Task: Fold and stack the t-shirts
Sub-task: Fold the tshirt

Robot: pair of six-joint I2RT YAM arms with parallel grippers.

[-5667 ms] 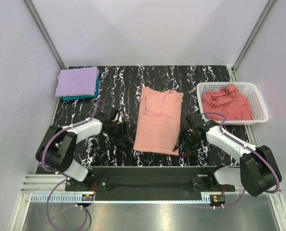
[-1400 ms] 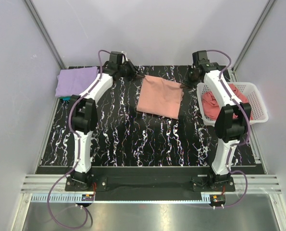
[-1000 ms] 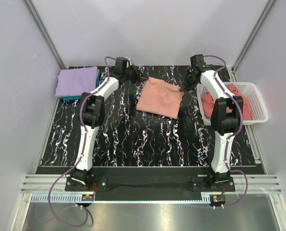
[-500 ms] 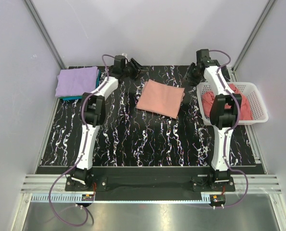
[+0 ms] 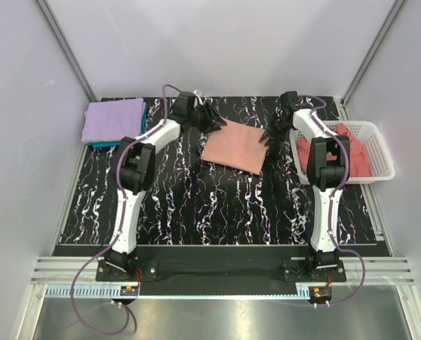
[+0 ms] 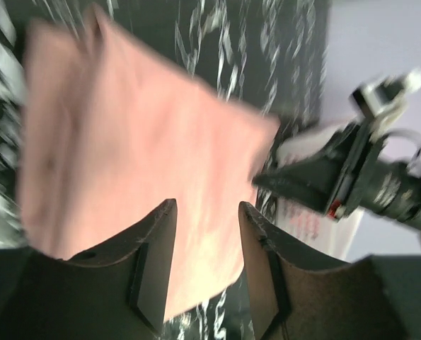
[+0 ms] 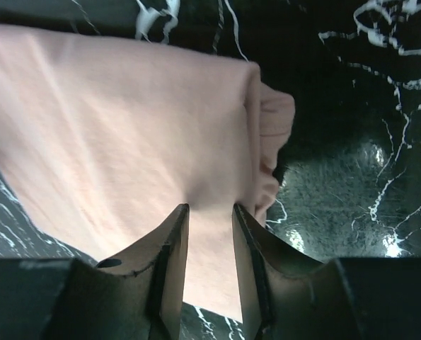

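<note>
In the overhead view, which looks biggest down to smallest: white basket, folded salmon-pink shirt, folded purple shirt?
1. the white plastic lattice basket
2. the folded salmon-pink t-shirt and the folded lavender t-shirt look about alike

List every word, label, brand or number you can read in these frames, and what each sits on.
None can be read.
Orange tags on the front rail: too small to read.
Folded salmon t-shirt: no print or label showing.

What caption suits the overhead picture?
Left gripper and right gripper flank a folded salmon-pink cloth t-shirt on the black marbled table, near a white lattice basket of rose-pink shirts.
</note>
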